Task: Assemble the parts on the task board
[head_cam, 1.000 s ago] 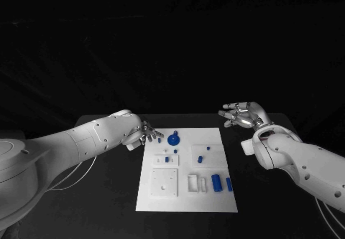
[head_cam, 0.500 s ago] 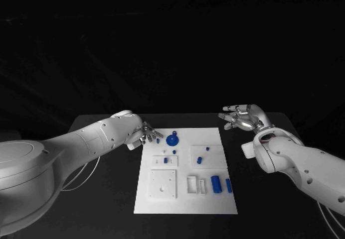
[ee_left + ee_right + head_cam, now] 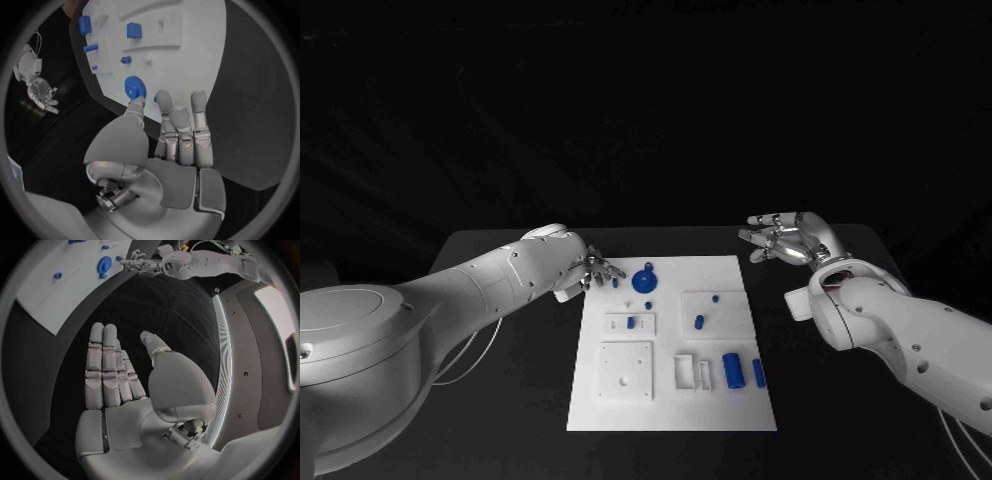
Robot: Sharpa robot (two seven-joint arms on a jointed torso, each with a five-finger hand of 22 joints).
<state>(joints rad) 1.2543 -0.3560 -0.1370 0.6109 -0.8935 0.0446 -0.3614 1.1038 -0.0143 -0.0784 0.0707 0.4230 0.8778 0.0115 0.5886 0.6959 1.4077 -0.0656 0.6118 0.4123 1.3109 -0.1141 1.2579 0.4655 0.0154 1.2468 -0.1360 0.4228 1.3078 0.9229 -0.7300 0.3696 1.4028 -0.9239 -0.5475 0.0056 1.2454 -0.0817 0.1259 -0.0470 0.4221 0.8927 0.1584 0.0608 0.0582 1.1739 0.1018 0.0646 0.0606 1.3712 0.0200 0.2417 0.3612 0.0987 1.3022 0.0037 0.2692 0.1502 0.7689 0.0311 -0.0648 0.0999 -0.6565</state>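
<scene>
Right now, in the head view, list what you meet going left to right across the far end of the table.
left hand → round blue part on the task board → right hand, off the board's right edge.

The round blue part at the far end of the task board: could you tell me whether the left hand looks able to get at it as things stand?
Probably yes. The left hand is open beside the round blue part, fingertips close to it, with nothing between them.

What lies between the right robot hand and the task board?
Only bare black table. In the head view the right robot hand is open, off the far right corner of the task board, with nothing between them.
</scene>
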